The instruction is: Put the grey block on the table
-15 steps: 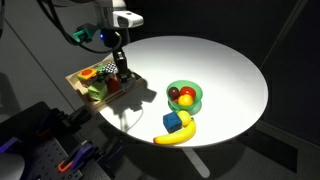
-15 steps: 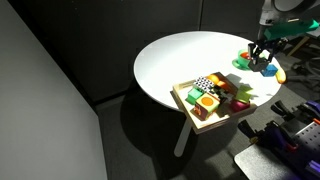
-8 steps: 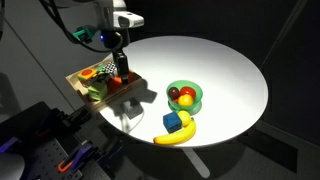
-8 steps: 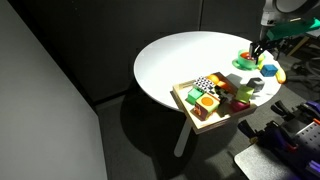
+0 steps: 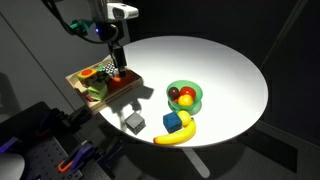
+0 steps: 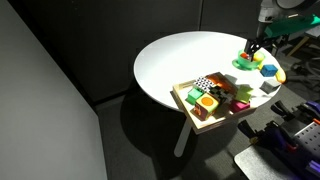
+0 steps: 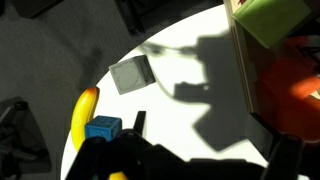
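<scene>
The grey block (image 5: 133, 121) lies on the white table (image 5: 220, 65) near its front edge, between the wooden tray (image 5: 103, 83) and the blue cube (image 5: 176, 122). In the wrist view the grey block (image 7: 129, 75) sits flat on the table (image 7: 190, 60), far below the dark fingertips (image 7: 137, 122). My gripper (image 5: 116, 60) hangs open above the table beside the tray, holding nothing. From the wrist view the gripper (image 7: 205, 140) has only white table and its own shadow between the jaws. In an exterior view the gripper (image 6: 255, 48) hovers over the table beside the tray (image 6: 215, 100).
A banana (image 5: 175, 135) lies beside the blue cube at the table's front edge. A green bowl (image 5: 184, 96) with fruit stands behind them. The tray holds several coloured toys, among them a green block (image 7: 270, 18) and a red piece (image 7: 295, 90).
The gripper has opened and let go of the grey block, which now rests on the table. The gripper has risen.
</scene>
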Tool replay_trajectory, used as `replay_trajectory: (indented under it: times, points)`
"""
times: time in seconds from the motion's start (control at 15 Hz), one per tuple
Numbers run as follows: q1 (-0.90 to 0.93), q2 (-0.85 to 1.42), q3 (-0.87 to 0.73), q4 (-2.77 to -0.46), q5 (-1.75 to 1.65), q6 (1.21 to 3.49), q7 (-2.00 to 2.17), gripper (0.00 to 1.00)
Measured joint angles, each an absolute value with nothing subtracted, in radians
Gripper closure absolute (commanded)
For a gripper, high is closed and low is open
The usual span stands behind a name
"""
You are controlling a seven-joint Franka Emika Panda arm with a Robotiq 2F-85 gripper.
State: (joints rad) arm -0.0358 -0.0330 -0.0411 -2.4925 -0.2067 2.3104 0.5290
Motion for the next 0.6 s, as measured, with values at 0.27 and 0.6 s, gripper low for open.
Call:
replay_trajectory:
  times: [0.27,0.6]
  points:
    - [-0.011,-0.074,-0.004,-2.496,-0.176,2.31,0.529,0.0]
    - [0.02,-0.133,0.042,-2.498,-0.109,2.308,0.526,0.0]
